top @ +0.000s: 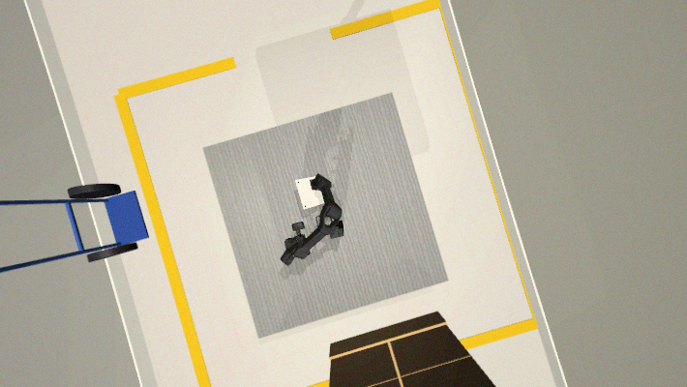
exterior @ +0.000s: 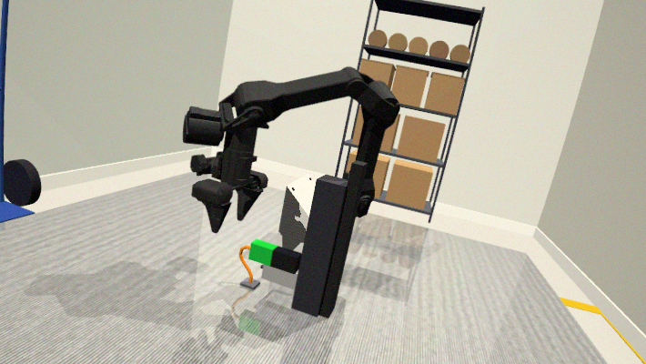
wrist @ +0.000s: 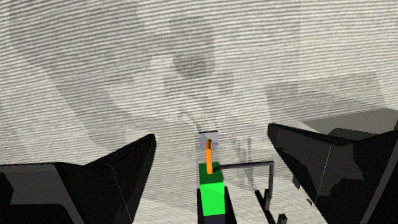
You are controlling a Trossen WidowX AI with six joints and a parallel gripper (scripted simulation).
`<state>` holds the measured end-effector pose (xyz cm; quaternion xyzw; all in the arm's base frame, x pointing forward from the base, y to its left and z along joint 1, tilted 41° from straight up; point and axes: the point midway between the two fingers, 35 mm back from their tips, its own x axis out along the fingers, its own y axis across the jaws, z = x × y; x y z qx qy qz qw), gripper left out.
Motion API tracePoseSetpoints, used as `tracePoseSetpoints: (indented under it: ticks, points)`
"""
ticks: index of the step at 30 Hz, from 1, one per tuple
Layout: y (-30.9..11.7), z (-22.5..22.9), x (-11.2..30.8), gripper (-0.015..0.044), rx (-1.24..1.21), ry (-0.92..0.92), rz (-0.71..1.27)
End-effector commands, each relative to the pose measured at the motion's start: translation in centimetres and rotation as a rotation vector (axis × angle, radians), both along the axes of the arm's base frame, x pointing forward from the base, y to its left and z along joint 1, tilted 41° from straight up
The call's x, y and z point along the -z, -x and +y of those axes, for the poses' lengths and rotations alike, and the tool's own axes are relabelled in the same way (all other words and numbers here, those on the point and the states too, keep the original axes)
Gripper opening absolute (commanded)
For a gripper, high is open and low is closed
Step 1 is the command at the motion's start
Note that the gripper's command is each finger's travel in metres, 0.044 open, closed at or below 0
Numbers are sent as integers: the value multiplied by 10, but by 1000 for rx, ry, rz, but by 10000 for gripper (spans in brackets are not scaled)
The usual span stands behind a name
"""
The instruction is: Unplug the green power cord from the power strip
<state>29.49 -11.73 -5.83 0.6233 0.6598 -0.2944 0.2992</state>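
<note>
The green plug (exterior: 263, 252) (wrist: 212, 199) lies level above the floor, its black end (exterior: 286, 260) towards the dark upright power strip (exterior: 320, 246). That end appears to reach the strip's face in the exterior view; I cannot tell whether it touches or is seated, and no prongs show. The orange cord (exterior: 246, 263) (wrist: 209, 160) curves down from the plug to a small grey base (exterior: 249, 284) (wrist: 212, 136). My gripper (exterior: 228, 226) (wrist: 212, 134) is wide open and empty. Its fingertips are above and outward of the plug, apart from the plug and cord.
A white-topped box (top: 310, 193) (exterior: 302, 187) stands behind the strip, beside the arm's base. A thin grey bar (wrist: 272, 180) shows right of the plug in the wrist view. A blue hand truck (top: 127, 218) and a shelf rack (exterior: 409, 109) stand farther off.
</note>
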Motion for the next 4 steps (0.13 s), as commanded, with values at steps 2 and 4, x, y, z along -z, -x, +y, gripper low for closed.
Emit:
tracePoseSetpoints:
  ticks: [2, 4]
  points:
    - [0, 0, 0, 440, -5, 1, 0]
    - [0, 0, 0, 440, -5, 1, 0]
